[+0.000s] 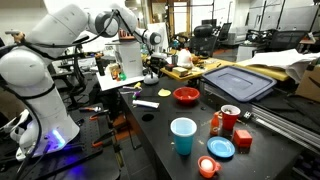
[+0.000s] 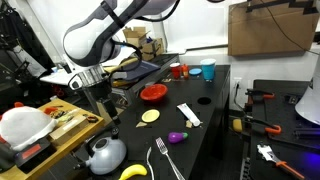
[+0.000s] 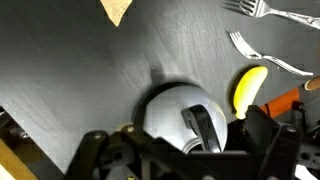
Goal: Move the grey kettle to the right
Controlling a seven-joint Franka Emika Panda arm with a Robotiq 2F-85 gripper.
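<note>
The grey kettle (image 2: 105, 153) stands near the table's edge, domed, with a dark top handle (image 3: 205, 128). It fills the lower middle of the wrist view (image 3: 175, 112). My gripper (image 2: 102, 108) hangs above it, open and holding nothing, with a clear gap down to the handle. In the wrist view the gripper (image 3: 185, 155) comes in from the bottom edge, one dark finger (image 3: 268, 130) on each side of the kettle. The arm and gripper (image 1: 151, 70) also show at the far end of the table, above the kettle.
A banana (image 3: 248, 90) lies right beside the kettle, with two forks (image 3: 262, 55) past it. A yellow slice (image 2: 150, 116), red bowl (image 2: 153, 93), blue cup (image 2: 208, 70) and red cup (image 1: 229, 118) stand farther off. A grey-blue bin lid (image 1: 240, 82) lies at the back.
</note>
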